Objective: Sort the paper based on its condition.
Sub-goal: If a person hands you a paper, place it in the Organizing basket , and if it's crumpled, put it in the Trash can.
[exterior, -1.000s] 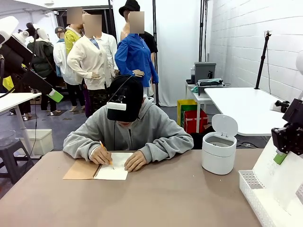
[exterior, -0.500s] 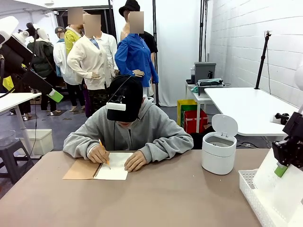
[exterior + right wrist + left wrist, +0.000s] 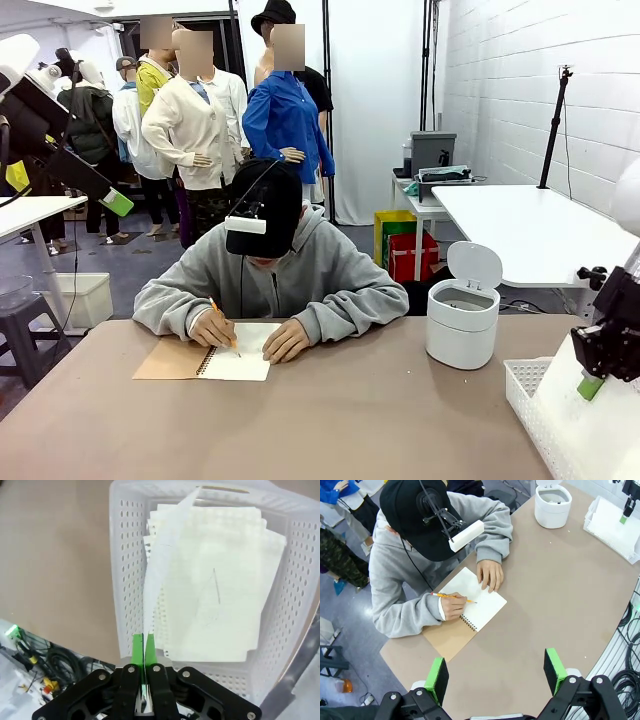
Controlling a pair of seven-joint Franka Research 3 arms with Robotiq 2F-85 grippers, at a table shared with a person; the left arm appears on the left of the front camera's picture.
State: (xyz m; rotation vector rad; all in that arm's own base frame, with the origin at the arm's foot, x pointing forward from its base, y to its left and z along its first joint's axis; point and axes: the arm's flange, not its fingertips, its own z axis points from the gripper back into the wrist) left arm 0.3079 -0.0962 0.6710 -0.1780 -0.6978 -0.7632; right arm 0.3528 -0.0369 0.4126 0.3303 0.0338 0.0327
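My right gripper is shut on the edge of a smooth white paper sheet, which hangs down into the white perforated basket. Several flat sheets lie stacked in that basket. In the front view the same gripper holds the sheet over the basket at the table's right edge. My left gripper stands open high above the table's near left side, nothing between its green pads. No crumpled wad is in sight.
A person sits at the far side writing with a pencil in a spiral notebook with a brown cover. A small white bin with its lid up stands at the far right. Cables lie beside the table.
My right gripper has sunk lower with the sheet, bringing it further down into the basket. The left arm and the person have stayed put.
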